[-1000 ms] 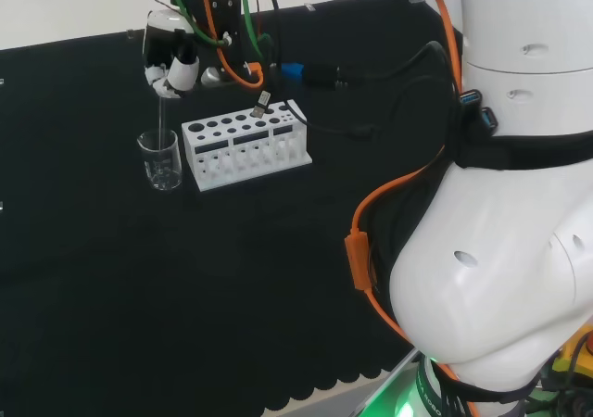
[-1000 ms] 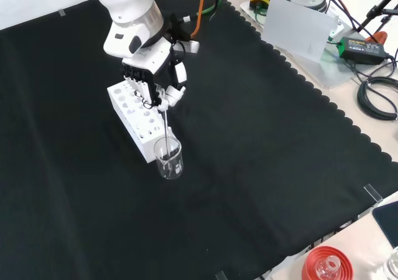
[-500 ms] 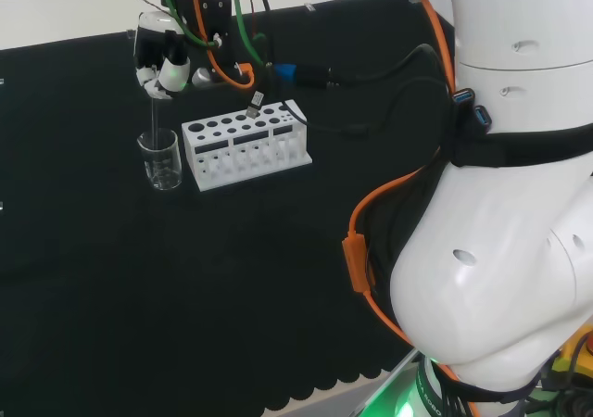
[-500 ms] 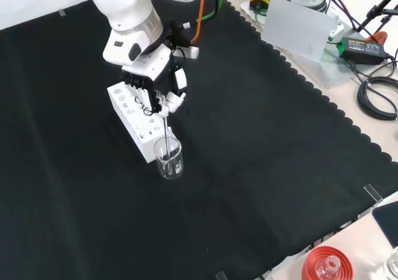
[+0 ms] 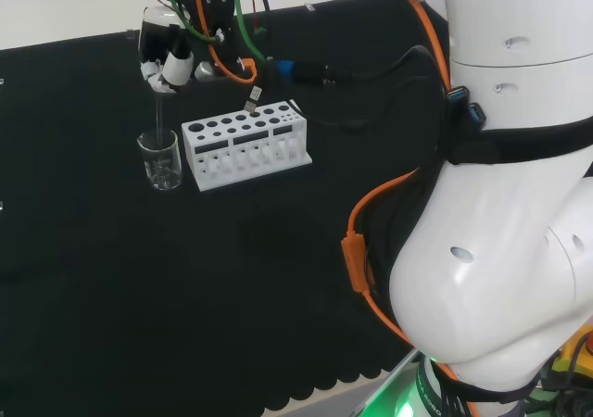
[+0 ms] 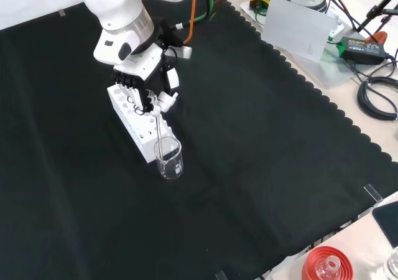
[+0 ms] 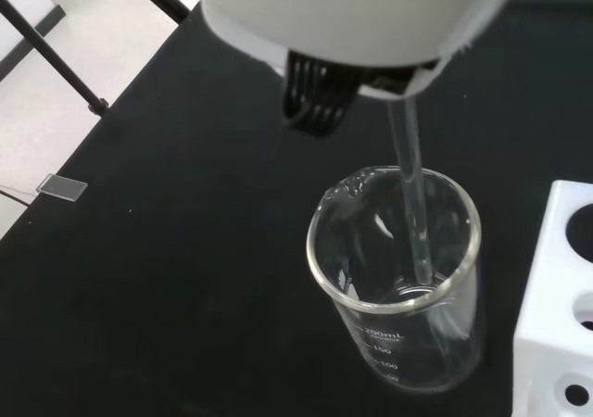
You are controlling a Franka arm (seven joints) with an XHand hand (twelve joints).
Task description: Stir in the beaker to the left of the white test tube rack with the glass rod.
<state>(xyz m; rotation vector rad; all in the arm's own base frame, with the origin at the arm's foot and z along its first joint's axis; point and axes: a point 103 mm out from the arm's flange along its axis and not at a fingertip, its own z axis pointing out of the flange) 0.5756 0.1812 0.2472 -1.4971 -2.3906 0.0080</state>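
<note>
While fingers (image 6: 144, 101) pinch it, glass rod (image 7: 412, 204) enters beaker (image 7: 398, 278).

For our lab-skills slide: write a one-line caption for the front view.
Robot hand holds a glass rod dipped in the beaker beside the white test tube rack.

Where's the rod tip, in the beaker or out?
In. The wrist view shows the rod passing the rim into the upright beaker; the hand holds it from above. How near the bottom it reaches, cannot tell.

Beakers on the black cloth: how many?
1. The beaker stands beside the white test tube rack, with the glass rod held by the hand dipping into it. Other clear ware could be hard to spot.
</note>
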